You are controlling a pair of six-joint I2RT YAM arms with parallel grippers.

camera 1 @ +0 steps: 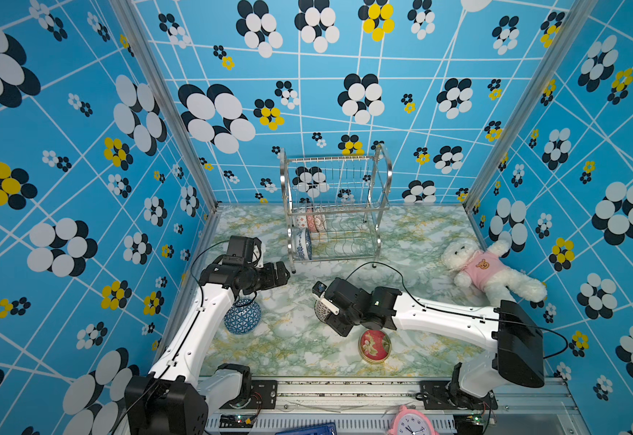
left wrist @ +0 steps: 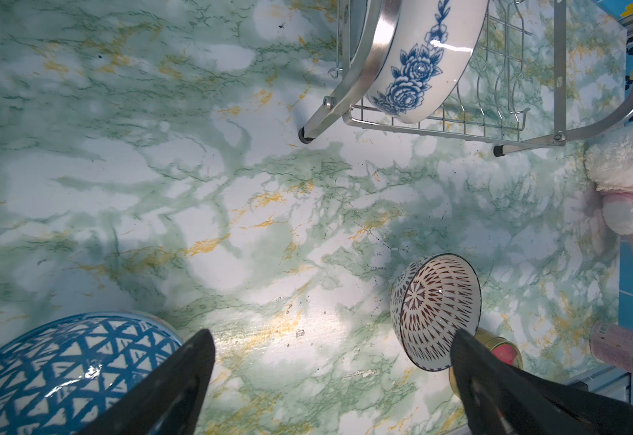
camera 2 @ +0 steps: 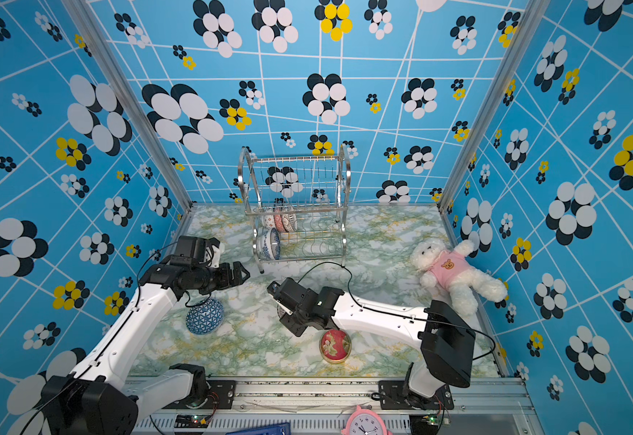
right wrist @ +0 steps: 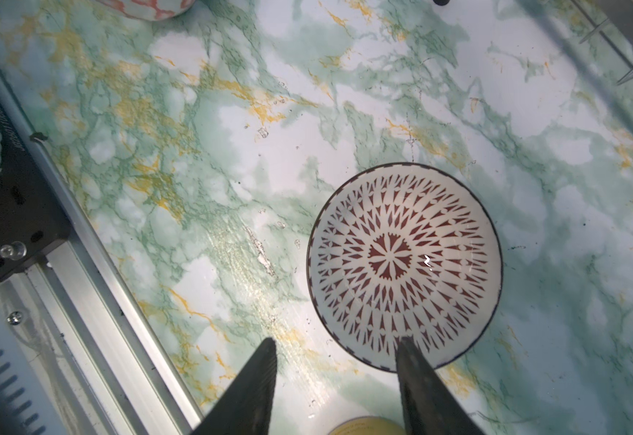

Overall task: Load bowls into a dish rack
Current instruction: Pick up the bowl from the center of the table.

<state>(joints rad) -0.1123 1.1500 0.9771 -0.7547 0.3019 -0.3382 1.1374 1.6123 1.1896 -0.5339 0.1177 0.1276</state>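
Right wrist — right pincer parted, astride rim of brown-patterned bowl, left pincer released wide.

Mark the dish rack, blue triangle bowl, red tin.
dish rack point(left wrist: 375, 56): left wrist view, side frame
blue triangle bowl point(camera 1: 241, 320): in a top view, patterned outer wall
red tin point(camera 1: 375, 344): in a top view, lid

From the middle of the table, bare marble lies open toward the dish rack at twelve o'clock, hemmed by the plush dog at three, the red tin at five and the blue triangle-patterned bowl at nine; the rack's lower slots toward three of its flowered bowl stand free.
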